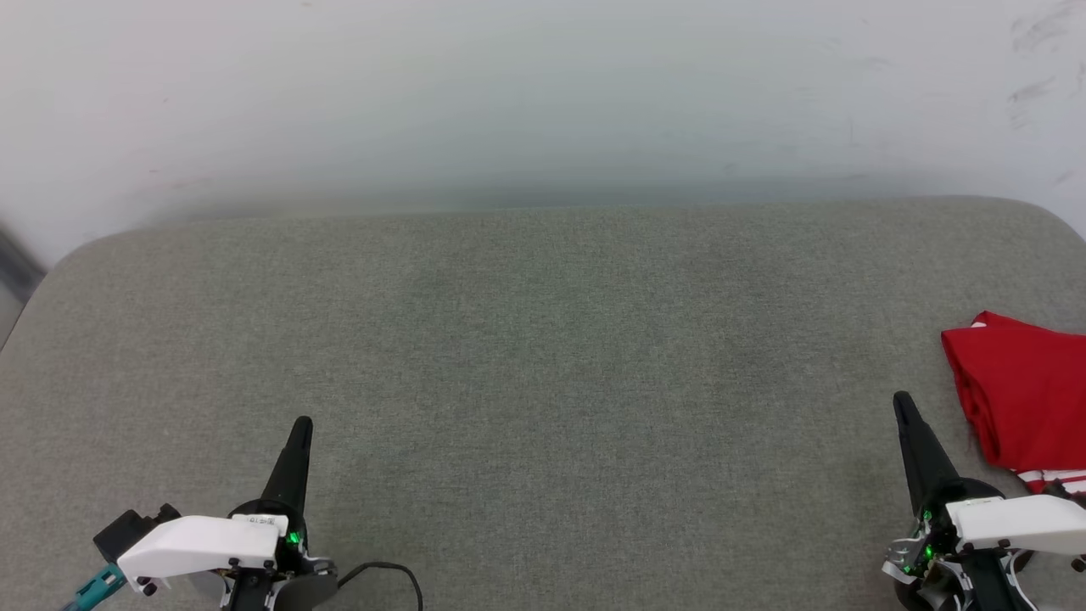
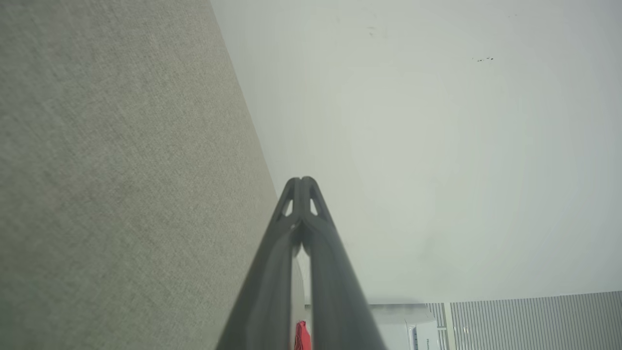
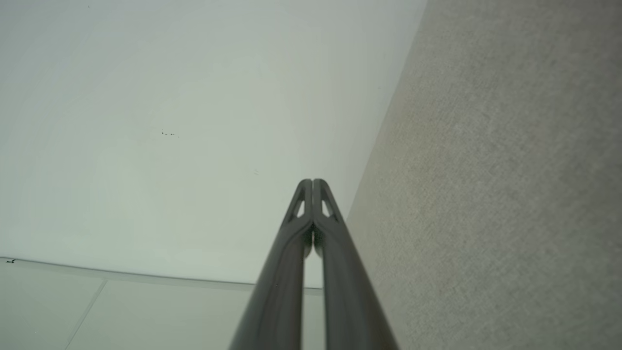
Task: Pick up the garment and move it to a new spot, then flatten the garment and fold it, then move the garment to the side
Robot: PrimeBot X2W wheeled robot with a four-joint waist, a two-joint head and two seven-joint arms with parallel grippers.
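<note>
Head view has the garment [image 1: 1022, 399] folded at the right edge of the surface [image 1: 543, 339], just right of the right end effector [image 1: 904, 406] and well apart from the left end effector [image 1: 301, 426]. Both have their fingers pressed together, empty.

Assessed as a plain indoor test room or lab set-up, most likely. Noted a broad padded surface [image 1: 543, 339] in grey-green woven fabric with rounded corners, set against a bare white wall [image 1: 543, 85] carrying scuff marks [image 1: 1031, 34]. Recorded a black cable [image 1: 390, 573] running from the left arm. Observed beyond the surface a white appliance [image 2: 418, 330], a ribbed grey panel [image 2: 534, 321] and pale floor [image 3: 97, 316] with one joint line
</note>
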